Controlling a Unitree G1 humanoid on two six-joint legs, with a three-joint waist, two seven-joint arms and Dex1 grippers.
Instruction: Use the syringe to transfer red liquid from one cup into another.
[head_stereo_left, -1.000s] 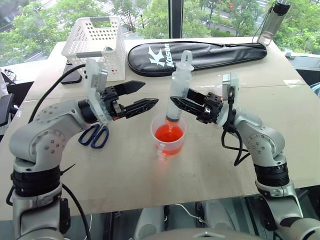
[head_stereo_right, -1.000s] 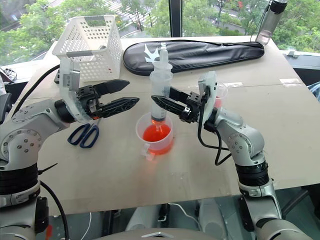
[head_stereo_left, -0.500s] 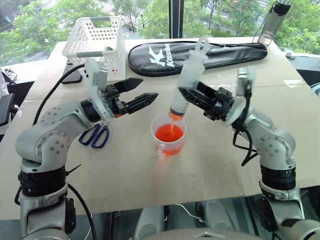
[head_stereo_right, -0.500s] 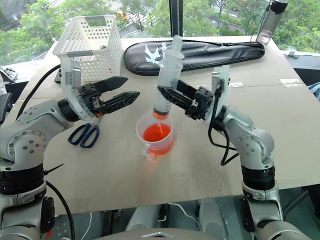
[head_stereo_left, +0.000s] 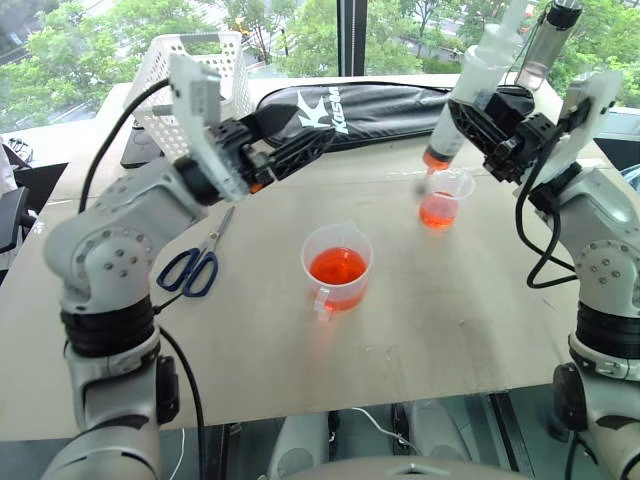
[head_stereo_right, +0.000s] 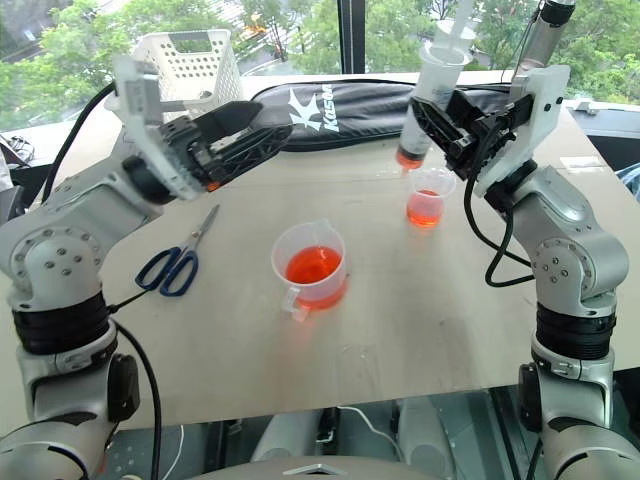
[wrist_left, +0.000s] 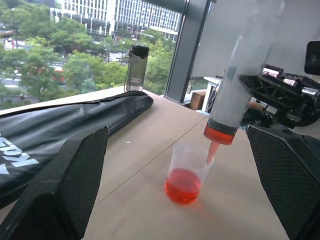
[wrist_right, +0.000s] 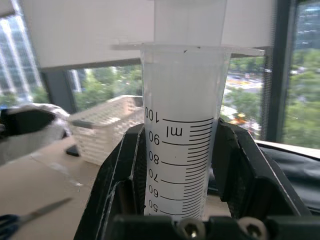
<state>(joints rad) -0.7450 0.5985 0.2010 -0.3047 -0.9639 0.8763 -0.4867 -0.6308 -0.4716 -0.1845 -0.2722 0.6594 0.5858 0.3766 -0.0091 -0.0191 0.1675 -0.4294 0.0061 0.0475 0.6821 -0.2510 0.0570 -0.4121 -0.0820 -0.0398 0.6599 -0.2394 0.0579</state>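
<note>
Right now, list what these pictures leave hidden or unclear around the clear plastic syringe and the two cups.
- Clear plastic syringe: plunger top is cut off by the upper edge in both eye views.
- Its lower barrel and nozzle: in the right wrist view, hidden behind the right tool.
- Orange-red liquid inside the barrel: amount unreadable; left wrist view is blurred there.
- Small narrow clear cup: markings are too small to make out.

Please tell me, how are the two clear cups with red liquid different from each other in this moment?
The handled measuring cup is wider, while the small cup is narrower. The handled measuring cup stands near the middle of the table; the small cup stands farther back on the robot's right side. The syringe, held by the right gripper, has its nozzle over the small cup, not the measuring cup. Both are clear, upright and hold red liquid.
</note>
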